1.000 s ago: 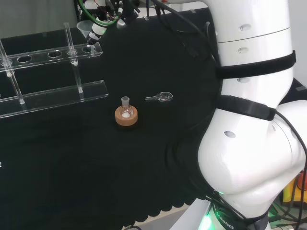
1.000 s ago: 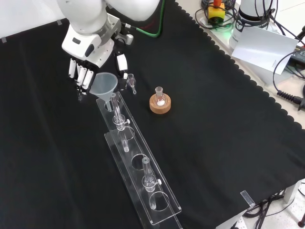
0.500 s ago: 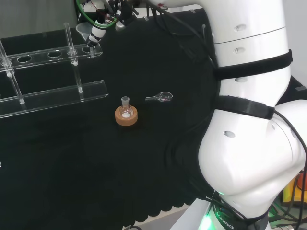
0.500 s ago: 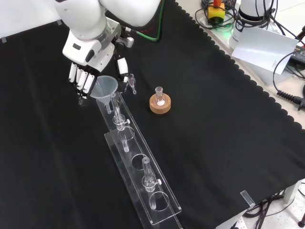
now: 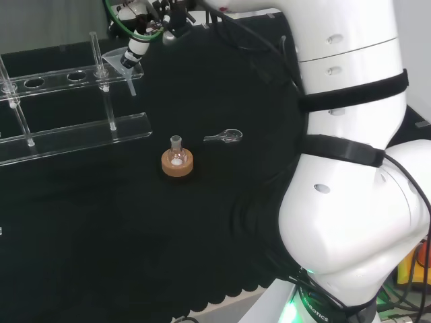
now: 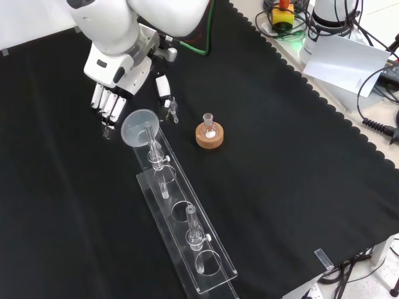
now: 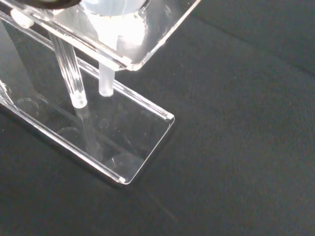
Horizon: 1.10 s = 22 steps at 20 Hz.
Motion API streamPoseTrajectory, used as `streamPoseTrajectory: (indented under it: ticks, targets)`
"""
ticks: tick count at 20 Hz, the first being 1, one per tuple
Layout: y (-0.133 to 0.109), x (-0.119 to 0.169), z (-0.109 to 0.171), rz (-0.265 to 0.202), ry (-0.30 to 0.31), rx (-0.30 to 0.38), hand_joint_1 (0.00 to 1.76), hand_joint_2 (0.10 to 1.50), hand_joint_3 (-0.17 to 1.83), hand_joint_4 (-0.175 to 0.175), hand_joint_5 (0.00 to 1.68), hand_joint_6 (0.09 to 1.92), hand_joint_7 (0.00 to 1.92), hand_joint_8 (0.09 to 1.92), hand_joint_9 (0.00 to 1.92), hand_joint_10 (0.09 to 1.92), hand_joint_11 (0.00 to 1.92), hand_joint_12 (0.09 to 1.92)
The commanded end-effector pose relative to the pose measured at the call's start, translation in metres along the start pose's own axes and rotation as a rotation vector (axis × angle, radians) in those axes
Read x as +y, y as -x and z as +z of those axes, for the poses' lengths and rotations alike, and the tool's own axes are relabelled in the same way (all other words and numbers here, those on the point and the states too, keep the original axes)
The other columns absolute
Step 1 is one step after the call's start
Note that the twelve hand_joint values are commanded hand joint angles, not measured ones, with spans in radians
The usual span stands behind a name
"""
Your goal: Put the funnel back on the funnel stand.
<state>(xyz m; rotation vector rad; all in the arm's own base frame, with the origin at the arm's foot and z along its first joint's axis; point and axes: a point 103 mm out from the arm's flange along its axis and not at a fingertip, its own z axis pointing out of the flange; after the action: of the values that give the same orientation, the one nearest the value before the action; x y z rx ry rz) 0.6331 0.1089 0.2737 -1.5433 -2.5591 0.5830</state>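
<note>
Black cloth covers the bench, where the long clear stand [image 6: 181,215] runs away from the hand [image 6: 112,99] in the front view. Its fingers [image 6: 107,103] hang nearly straight, just beside the funnel's rim, though I cannot tell whether they touch it. At the stand's end hole the funnel [image 6: 139,120] sits tilted, mouth up, stem [image 7: 106,81] slanting down through the top plate.

Since a second ago the funnel [image 6: 141,120] is seated lower in the end hole of the funnel stand [image 6: 187,232] — and the hand [image 6: 111,99], upper left of the front view, has moved slightly down.
</note>
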Motion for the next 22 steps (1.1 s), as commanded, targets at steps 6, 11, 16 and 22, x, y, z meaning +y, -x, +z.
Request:
streamPoseTrajectory:
  ticks: [6,11,16,22]
  targets:
    - [-0.014,-0.057,-0.014,0.040,0.089,-0.006,0.61,0.71,0.44,-0.057,0.22,0.09,0.15,0.72,0.45,0.67,0.38,1.32]
    - [-0.030,-0.097,-0.015,0.081,0.121,-0.004,0.62,0.71,0.44,-0.057,0.26,0.09,0.22,0.73,0.49,0.68,0.40,1.32]
    - [-0.048,-0.145,-0.012,0.147,0.139,0.022,0.63,0.72,0.44,-0.056,0.29,0.09,0.25,0.72,0.52,0.67,0.42,1.32]
    - [-0.060,-0.188,-0.008,0.216,0.151,0.041,0.65,0.73,0.44,-0.056,0.31,0.09,0.27,0.72,0.54,0.66,0.43,1.32]
